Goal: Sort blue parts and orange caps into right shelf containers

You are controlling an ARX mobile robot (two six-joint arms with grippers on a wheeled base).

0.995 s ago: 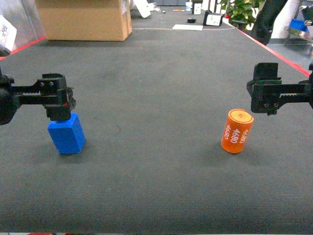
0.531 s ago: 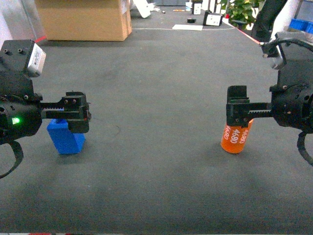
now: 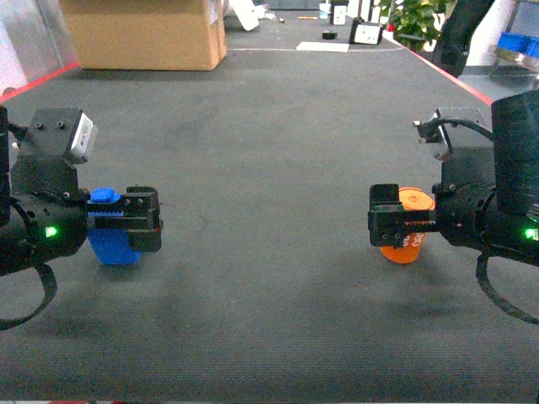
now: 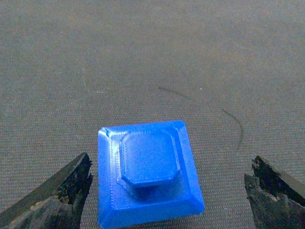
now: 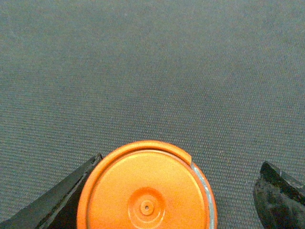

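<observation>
Two arms reach in over the dark grey desk [image 3: 269, 151] in the head view, one from each side. The left end effector [image 3: 139, 220] hangs at the blue part [image 3: 108, 240], which stands on the desk near the left edge and is partly hidden behind the black fingers. The right end effector [image 3: 389, 225] sits at the orange cap [image 3: 406, 240], near the right side. Between the two pieces the desk surface lies wide and bare. A red strip runs along the desk's far left and far right edges. A cardboard box [image 3: 143, 34] stands at the far left corner, well apart from both pieces.

From the left wrist view, the blue part [image 4: 147, 174] shows a square bevelled top with a raised octagonal boss. The left end effector [image 4: 167, 200] is spread wide: one fingertip [image 4: 62, 191] is close beside the part's left edge, the other [image 4: 269, 191] stands well off to the right, neither touching.

From the right wrist view, the orange cap [image 5: 147, 191] is seen from above, round with a small centre dimple. The right end effector [image 5: 167, 200] is also wide open, one fingertip [image 5: 66, 198] just beside the cap's left rim, the other [image 5: 281, 195] well clear at right.
</observation>
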